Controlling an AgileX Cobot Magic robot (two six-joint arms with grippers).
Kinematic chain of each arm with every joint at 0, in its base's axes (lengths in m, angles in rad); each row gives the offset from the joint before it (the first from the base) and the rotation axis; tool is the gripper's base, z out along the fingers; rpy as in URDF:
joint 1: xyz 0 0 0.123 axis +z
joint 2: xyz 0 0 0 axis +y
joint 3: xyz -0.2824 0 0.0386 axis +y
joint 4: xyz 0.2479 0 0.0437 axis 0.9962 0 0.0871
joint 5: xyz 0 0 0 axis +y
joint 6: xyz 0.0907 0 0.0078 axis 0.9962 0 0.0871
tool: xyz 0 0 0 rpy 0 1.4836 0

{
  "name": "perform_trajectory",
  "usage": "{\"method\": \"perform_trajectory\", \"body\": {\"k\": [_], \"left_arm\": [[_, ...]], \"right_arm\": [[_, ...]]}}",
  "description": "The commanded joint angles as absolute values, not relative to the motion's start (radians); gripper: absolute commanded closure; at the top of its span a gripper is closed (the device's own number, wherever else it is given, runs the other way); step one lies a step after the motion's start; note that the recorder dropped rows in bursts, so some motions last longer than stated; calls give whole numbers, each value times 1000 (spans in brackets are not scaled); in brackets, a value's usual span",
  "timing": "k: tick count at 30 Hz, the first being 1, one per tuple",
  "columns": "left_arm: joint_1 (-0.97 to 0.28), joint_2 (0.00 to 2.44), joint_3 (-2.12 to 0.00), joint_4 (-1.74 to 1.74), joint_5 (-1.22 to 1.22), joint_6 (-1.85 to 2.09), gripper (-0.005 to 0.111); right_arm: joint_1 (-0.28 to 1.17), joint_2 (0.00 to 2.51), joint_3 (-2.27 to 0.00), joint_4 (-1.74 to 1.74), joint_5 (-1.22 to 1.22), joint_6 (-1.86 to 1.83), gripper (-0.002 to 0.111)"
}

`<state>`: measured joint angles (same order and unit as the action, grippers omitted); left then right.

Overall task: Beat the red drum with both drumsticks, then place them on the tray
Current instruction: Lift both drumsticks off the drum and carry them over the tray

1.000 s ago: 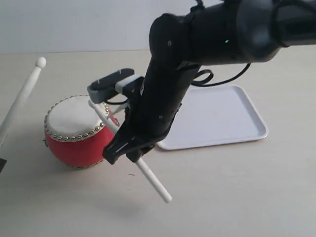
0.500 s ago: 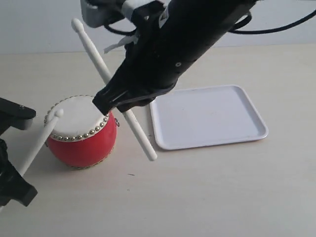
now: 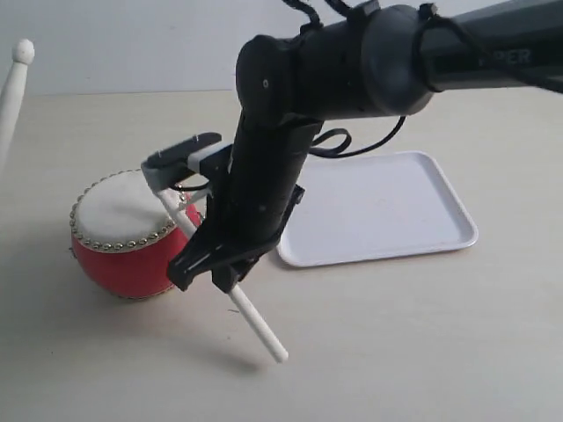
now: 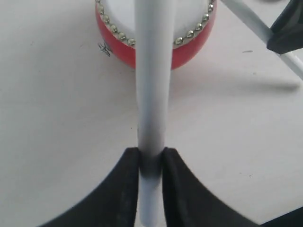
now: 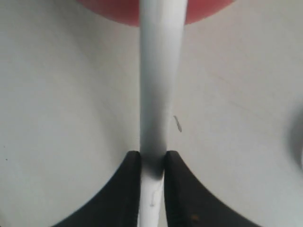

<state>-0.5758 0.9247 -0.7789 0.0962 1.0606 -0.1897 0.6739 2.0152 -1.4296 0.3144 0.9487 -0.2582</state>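
Beige table [image 3: 422,352], pale wall [image 3: 132,44], drumstick [image 3: 255,321] seemingly touching red drum [image 3: 119,264]

The red drum [image 3: 119,264] is showing a glossy body and off-white skin ringed with silvery studs; the drumsticks [image 3: 258,325] are showing cream-white, the tray [image 3: 396,207] plain white, the arm [image 3: 352,61] black.
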Motion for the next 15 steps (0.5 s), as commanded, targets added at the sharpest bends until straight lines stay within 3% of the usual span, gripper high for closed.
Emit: {"method": "perform_trajectory", "body": {"k": [1,6,15], "left_arm": [[-581,920,-771,34,945,-192,107],[-581,972,-720,-338,686,135,107],[-581,1197,-709,-743,367,548,107]], "right_arm": [[674,1880,-1477,230,956,-248,108],[623,1753,-1485,-28,911,-10,108],[529,1752,-1485,-70,866,0,108]]}}
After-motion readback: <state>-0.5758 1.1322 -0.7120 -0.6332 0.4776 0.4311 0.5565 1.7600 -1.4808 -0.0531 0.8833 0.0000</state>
